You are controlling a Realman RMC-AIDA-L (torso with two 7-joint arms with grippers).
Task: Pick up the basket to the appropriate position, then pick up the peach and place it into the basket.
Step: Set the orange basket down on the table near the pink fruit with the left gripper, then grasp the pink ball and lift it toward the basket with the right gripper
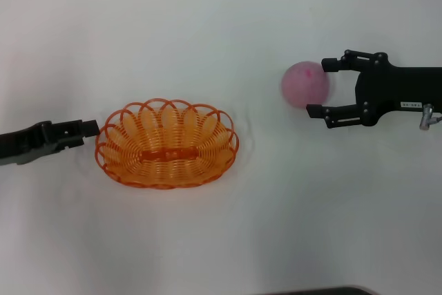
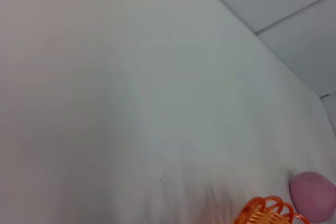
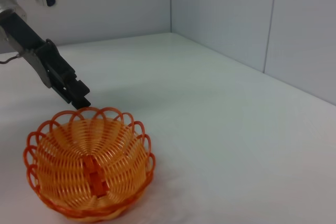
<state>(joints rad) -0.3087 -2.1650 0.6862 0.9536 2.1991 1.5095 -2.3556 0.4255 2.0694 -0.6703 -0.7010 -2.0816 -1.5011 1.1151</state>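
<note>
The orange basket (image 1: 166,144) stands upright on the white table, left of centre; it also shows in the right wrist view (image 3: 89,169), and its rim in the left wrist view (image 2: 265,211). My left gripper (image 1: 90,128) is at the basket's left rim, at or just off it; it also shows in the right wrist view (image 3: 79,98). The pink peach (image 1: 304,84) is at the right, looks blurred, and also shows in the left wrist view (image 2: 313,195). My right gripper (image 1: 319,88) is open, its fingertips on either side of the peach's right half.
The white table (image 1: 221,240) spreads all around. Grey wall panels (image 3: 236,14) rise behind its far edge in the right wrist view. A dark edge (image 1: 324,291) shows at the bottom of the head view.
</note>
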